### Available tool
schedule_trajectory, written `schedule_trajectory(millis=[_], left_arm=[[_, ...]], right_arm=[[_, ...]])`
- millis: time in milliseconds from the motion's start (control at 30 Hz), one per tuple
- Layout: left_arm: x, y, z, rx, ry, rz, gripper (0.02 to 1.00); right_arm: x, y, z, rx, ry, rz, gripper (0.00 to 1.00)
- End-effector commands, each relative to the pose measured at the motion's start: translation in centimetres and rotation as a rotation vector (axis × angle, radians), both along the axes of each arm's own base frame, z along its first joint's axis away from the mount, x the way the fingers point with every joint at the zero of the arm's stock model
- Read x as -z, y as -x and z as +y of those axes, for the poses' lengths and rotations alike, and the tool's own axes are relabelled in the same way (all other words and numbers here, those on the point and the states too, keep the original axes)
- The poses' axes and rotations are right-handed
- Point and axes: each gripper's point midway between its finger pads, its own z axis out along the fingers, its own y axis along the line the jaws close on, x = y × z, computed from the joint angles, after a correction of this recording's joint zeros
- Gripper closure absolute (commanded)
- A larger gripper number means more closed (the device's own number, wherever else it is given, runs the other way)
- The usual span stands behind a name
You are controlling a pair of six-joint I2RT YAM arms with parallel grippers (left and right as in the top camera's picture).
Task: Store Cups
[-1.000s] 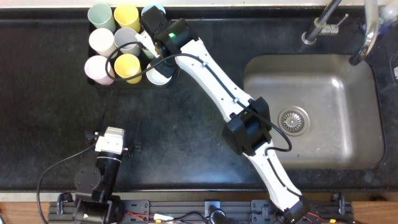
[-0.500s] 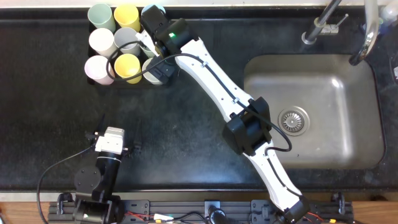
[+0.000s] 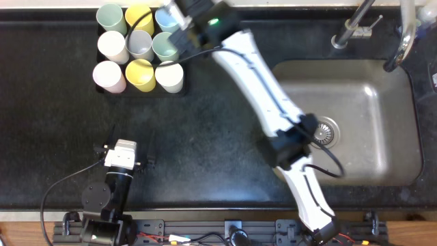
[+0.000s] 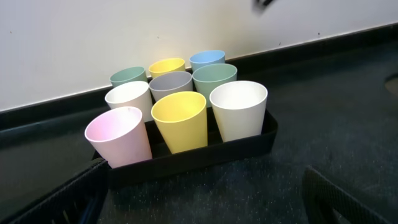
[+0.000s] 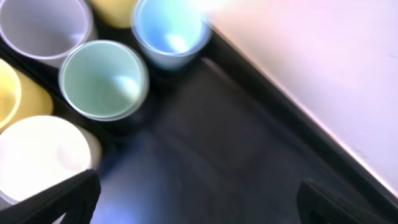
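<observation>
right fingers: spread wide apart with nothing between them. the right gripper (image 5: pixel 196 190) hangs over bare counter (image 5: pixel 205 124) at the far edge, just right of the far right corner of the tray (image 4: pixel 205 158).
left fingers: also apart and empty. the left gripper (image 4: pixel 205 183) sits low at the near left, facing the tray from well apart.
cups (image 3: pixel 140 45): nine stand upright in the tray at the far left of the counter, three rows of three, every slot filled. by my reading the storing looks done.
nearest the right gripper: the blue cup (image 5: pixel 169 28) in the far right slot, the green cup (image 5: pixel 102 78) just nearer, then the white cup (image 5: pixel 37 155) at the near right corner.
risk, clipped rim: a drop or a leftward swing would put an open finger on the blue or green rim. light, tapered cups likely tip easily.
risk, shoved tray: a finger against the tray wall could slide the whole set.
risk, cable: what looks like a black cable (image 3: pixel 198 52) off the right arm loops over the right and middle columns. a low pull-back could drag it over those rims.
safer way out: up first, then right toward the sink (image 3: pixel 369 157).
</observation>
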Motion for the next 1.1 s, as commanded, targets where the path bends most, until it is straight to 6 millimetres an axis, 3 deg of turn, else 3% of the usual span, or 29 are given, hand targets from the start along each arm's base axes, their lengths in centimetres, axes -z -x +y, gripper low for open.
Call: schedule_trajectory(millis=[33,133,167,267,333,433,500,567,667,800,933,1000,1100], left_arm=[[0.0,0.0,0.1,-0.004,-0.013,-0.006,0.018],[0.0,0.0,0.1,-0.004,-0.014,-0.006,0.02],[0.0,0.0,0.1,-0.004,-0.014,-0.006,0.018],[0.0,0.0,0.1,-0.004,-0.014,-0.006,0.02],[0.0,0.0,0.1,-0.004,-0.014,-0.006,0.018],[0.0,0.0,0.1,-0.004,-0.014,-0.006,0.018],[0.0,0.0,0.1,-0.004,-0.014,-0.006,0.02],[0.0,0.0,0.1,-0.004,-0.014,-0.006,0.02],[0.0,0.0,0.1,-0.004,-0.014,-0.006,0.018],[0.0,0.0,0.1,-0.004,-0.014,-0.006,0.02],[0.0,0.0,0.1,-0.004,-0.014,-0.006,0.018],[0.0,0.0,0.1,-0.004,-0.014,-0.006,0.018],[0.0,0.0,0.1,-0.004,-0.014,-0.006,0.018]], right_arm=[[-9.3,2.8,-9.8,0.228,-0.071,-0.042,0.005],[-9.7,4.9,-14.7,0.325,-0.029,0.021,0.003],[-10.8,5.1,-17.0,0.391,-0.013,-0.008,0.003],[-12.7,7.0,-21.4,0.5,-0.039,-0.02,0.003],[-12.4,11.1,-25.6,0.592,-0.02,0.032,0.003],[-10.3,16.4,-28.5,0.719,-0.056,0.089,0.003],[-7.9,19.9,-28.6,0.779,-0.185,0.112,0.005],[-5.9,21.7,-28.3,0.784,-0.296,0.078,0.003],[-4.6,21.6,-28.8,0.743,-0.383,-0.16,0.003],[-5.0,20.6,-28.9,0.641,-0.492,-0.517,0.003],[-4.6,20.6,-28.4,0.552,-0.577,-0.751,0.005],[-3.0,20.7,-28.1,0.529,-0.598,-0.793,0.005],[2.4,21.2,-27.8,0.531,-0.581,-0.742,0.005]])
